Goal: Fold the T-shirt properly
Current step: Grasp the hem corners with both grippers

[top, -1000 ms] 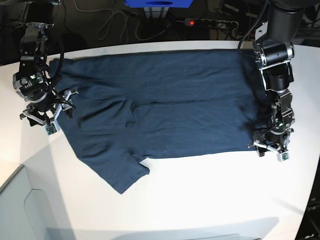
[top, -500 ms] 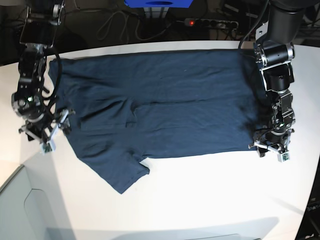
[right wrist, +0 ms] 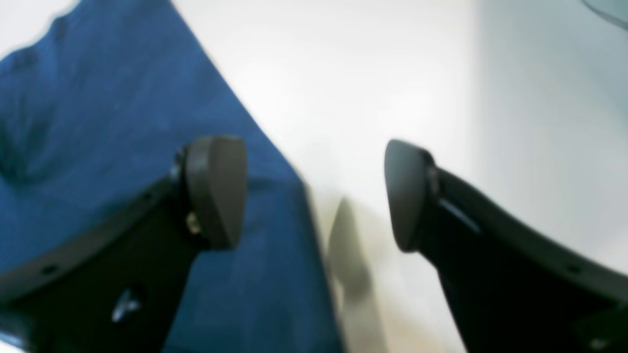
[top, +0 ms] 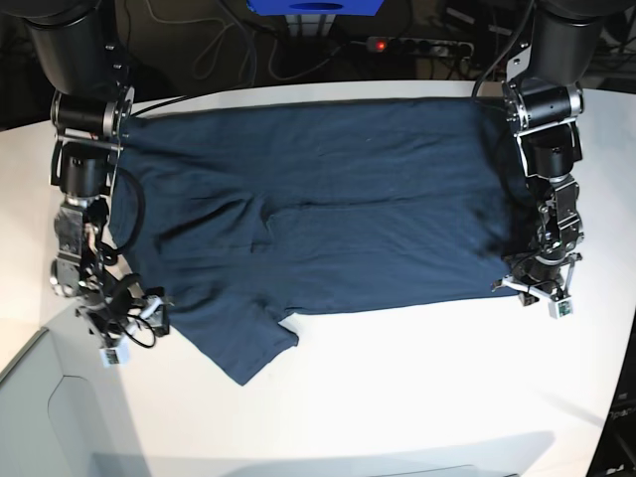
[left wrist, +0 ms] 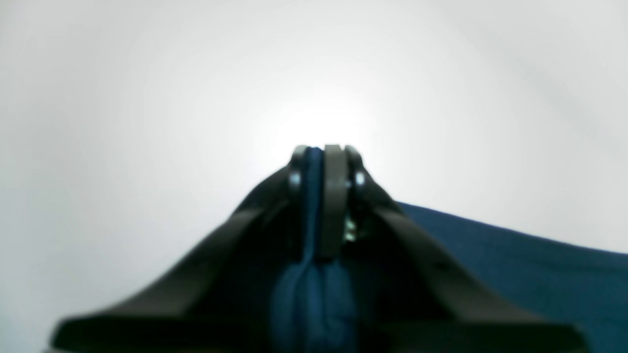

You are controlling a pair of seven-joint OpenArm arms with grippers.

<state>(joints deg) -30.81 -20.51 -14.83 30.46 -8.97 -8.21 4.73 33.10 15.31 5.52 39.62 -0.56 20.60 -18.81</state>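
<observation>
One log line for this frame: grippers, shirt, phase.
left gripper: shut on dark navy-blue cotton T-shirt hem | right gripper: open, straddling shirt edge | shirt: flat on white table | phase: grasping

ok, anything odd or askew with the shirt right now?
One thing: the T-shirt lies mostly flat, but a sleeve juts out crooked at the front edge. The left gripper is shut on the hem; the right gripper is open at the shirt's edge.

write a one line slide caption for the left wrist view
Left gripper shut on a pinched fold of the navy T-shirt above the white table.
</observation>
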